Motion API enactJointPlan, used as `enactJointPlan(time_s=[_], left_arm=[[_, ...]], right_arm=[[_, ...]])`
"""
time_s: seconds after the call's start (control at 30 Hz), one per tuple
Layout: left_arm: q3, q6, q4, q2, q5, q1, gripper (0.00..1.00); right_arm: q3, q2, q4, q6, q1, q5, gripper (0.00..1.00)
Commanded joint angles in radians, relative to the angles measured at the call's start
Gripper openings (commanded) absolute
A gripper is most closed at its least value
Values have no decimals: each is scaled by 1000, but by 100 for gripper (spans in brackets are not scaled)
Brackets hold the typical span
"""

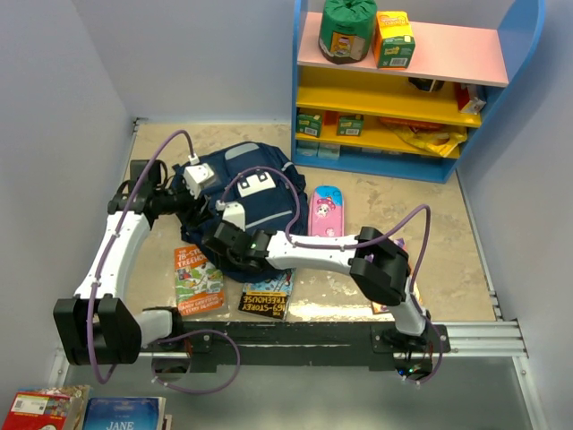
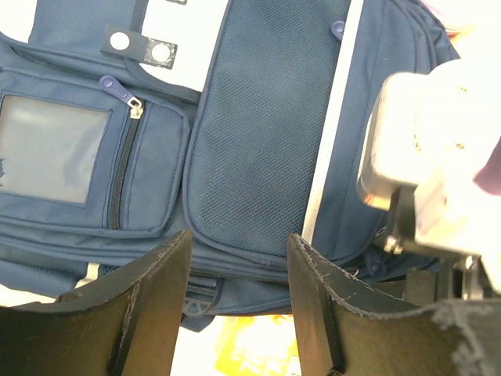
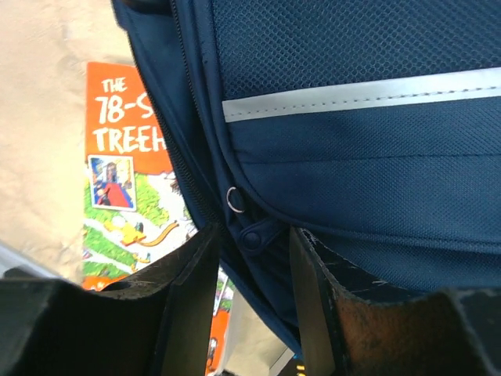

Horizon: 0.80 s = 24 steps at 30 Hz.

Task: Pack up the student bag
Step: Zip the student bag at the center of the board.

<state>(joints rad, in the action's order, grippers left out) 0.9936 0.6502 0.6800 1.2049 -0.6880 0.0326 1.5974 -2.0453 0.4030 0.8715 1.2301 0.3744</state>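
Now left end effector (image 2: 239, 244), right end effector (image 3: 252, 235) spread at student bag (image 1: 277, 208); book (image 3: 125, 157): "78-Storey Treehouse".

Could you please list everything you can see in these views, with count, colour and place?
student bag: 1, navy with white patches, table centre.
pencil case: 1, pink, right of the bag.
78-Storey book: 1, orange and green, near-left of the bag.
169-Storey book: 1, dark, near side of the bag.
shelf unit: 1, blue frame, pink and yellow shelves, far right.
green bundle: 1, top shelf.
box: 1, green and yellow, beside the bundle.
lower-shelf items: several, too small to tell.
left gripper: 1, black, open above the bag.
right gripper: 1, black, at the bag's zip edge, fabric between the fingers; grip unclear.
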Motion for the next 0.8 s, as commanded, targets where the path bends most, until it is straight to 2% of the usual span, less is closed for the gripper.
enactJointPlan(time_s=[0.0,0.17,0.3,0.6,0.77], left_arm=[[10,35,7,-39,-53,9,56],[2,51,12,-44,-53,9,56],[-4,58,12,-36,-53,7,53],[14,55,32,-47,-70,9,48],[2,60,35,-56,-77,7,46]], right_arm=[[53,-9,103,11,20,145,44],[4,20,123,20,22,213,44],[-48,63,102,24,22,242,38],[58,21,109,-8,22,242,31],[82,-6,117,-14,22,228,30]])
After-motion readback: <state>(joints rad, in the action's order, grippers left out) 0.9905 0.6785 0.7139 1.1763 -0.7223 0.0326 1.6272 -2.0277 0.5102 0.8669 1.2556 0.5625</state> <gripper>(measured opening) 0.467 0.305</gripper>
